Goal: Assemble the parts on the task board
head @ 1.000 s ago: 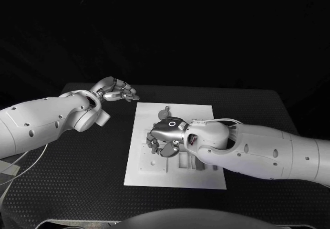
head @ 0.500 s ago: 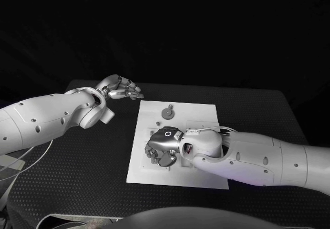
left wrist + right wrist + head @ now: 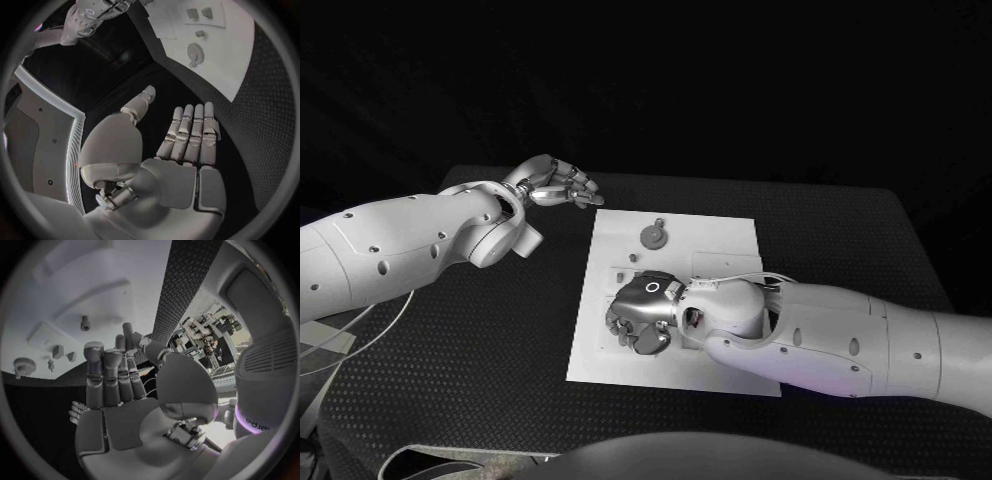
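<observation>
The white task board [image 3: 718, 250] lies in the middle of the black table. A round grey part [image 3: 652, 236] sits on its far portion and is also seen in the left wrist view [image 3: 195, 52]. My right hand [image 3: 646, 316] hovers palm down over the board's left middle; its fingers [image 3: 106, 371] are curled in, most likely around a small part. Beyond them lie a small peg [image 3: 85, 322] and small parts [image 3: 57, 351] on the board [image 3: 94, 285]. My left hand [image 3: 560, 185] is off the board, just outside the board's far left corner, with its fingers [image 3: 190, 132] straight and empty.
Recessed slots [image 3: 687, 343] show on the board's near part, beside my right hand. Black textured table [image 3: 473, 330] surrounds the board on all sides. My right arm [image 3: 848, 335] crosses the board's near right corner.
My right hand has slid toward the near side of the board, away from the round grey part. My left hand has barely shifted.
</observation>
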Available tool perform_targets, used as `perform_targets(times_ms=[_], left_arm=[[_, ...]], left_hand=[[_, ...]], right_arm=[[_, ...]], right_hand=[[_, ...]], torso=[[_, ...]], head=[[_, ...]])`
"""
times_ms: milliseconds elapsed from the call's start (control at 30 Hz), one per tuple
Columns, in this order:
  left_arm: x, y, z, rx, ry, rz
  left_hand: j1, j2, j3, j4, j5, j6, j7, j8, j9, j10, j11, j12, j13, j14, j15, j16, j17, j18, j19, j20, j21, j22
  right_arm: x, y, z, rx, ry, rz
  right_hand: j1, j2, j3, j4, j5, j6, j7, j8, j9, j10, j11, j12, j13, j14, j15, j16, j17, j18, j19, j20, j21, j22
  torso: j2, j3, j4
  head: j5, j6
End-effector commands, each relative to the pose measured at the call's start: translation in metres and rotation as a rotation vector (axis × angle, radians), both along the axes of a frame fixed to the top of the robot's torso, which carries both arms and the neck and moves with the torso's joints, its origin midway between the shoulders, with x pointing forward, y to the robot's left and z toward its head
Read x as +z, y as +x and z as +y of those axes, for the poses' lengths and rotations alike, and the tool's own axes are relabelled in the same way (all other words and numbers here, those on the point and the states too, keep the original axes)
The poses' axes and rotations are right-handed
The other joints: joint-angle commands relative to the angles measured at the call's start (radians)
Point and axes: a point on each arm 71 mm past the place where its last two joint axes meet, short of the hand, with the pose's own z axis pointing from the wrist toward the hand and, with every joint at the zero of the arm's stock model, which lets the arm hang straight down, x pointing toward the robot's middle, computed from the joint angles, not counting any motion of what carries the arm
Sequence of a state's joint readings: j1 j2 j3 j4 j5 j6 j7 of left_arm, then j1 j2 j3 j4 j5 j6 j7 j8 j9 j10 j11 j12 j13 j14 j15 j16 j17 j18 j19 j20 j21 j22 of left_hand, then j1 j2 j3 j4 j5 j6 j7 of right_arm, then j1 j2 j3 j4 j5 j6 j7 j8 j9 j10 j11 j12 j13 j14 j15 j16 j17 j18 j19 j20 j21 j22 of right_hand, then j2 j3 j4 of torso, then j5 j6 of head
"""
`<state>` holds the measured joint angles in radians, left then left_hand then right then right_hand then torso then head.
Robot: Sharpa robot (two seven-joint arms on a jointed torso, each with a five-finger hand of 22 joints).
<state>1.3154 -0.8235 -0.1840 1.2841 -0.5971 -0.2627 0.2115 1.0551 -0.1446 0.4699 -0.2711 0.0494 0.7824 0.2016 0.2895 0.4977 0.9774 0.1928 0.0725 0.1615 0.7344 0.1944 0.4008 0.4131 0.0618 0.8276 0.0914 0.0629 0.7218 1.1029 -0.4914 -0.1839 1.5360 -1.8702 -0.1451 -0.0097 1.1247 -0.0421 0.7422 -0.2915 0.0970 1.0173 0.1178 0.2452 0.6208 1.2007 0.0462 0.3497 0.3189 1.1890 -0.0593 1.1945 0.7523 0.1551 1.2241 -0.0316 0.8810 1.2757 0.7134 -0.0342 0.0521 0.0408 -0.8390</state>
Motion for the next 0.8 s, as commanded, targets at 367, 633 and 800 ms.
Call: perform_targets(times_ms=[367,633,800], left_arm=[[-0.001,0.0,-0.002,-0.009,-0.01,0.002],[-0.001,0.0,-0.002,-0.011,-0.011,0.002],[-0.001,0.0,-0.002,-0.01,-0.01,0.002]], left_hand=[[-0.003,-0.002,-0.004,0.001,0.002,-0.006,0.007,-0.003,-0.002,-0.005,0.005,-0.005,-0.002,-0.004,0.001,-0.005,-0.001,0.014,-0.004,0.006,0.004,-0.003],[-0.003,-0.002,-0.004,0.001,0.002,-0.006,0.006,-0.002,-0.002,-0.005,0.005,-0.005,-0.003,-0.004,0.001,-0.006,-0.001,0.014,-0.004,0.006,0.004,-0.004],[-0.003,-0.002,-0.005,0.001,0.002,-0.006,0.007,-0.002,-0.002,-0.005,0.005,-0.005,-0.004,-0.004,0.001,-0.006,-0.001,0.014,-0.004,0.006,0.004,-0.004]], right_arm=[[-0.003,0.005,-0.001,-0.007,-0.028,-0.055],[-0.006,0.009,-0.001,-0.014,-0.042,-0.057],[-0.007,0.01,-0.002,-0.015,-0.048,-0.053]], right_hand=[[0.003,0.008,0.006,0.001,0.005,0.01,0.003,0.008,0.002,0.014,-0.004,-0.004,0.001,0.0,-0.009,0.004,0.001,0.107,0.001,-0.008,0.006,0.002],[0.004,0.007,0.007,0.002,0.006,0.01,0.003,0.008,0.002,0.015,-0.004,-0.004,0.002,0.0,-0.009,0.004,0.002,0.107,0.001,-0.009,0.006,0.003],[0.004,0.007,0.007,0.002,0.006,0.01,0.003,0.008,0.002,0.015,-0.004,-0.005,0.002,0.0,-0.009,0.004,0.002,0.107,0.001,-0.009,0.007,0.003]], torso=[[0.0,-0.0003,-0.0007],[0.0,-0.0002,0.0002],[0.0,-0.0001,0.0002]], head=[[-0.005,0.004],[-0.008,0.005],[-0.009,0.005]])
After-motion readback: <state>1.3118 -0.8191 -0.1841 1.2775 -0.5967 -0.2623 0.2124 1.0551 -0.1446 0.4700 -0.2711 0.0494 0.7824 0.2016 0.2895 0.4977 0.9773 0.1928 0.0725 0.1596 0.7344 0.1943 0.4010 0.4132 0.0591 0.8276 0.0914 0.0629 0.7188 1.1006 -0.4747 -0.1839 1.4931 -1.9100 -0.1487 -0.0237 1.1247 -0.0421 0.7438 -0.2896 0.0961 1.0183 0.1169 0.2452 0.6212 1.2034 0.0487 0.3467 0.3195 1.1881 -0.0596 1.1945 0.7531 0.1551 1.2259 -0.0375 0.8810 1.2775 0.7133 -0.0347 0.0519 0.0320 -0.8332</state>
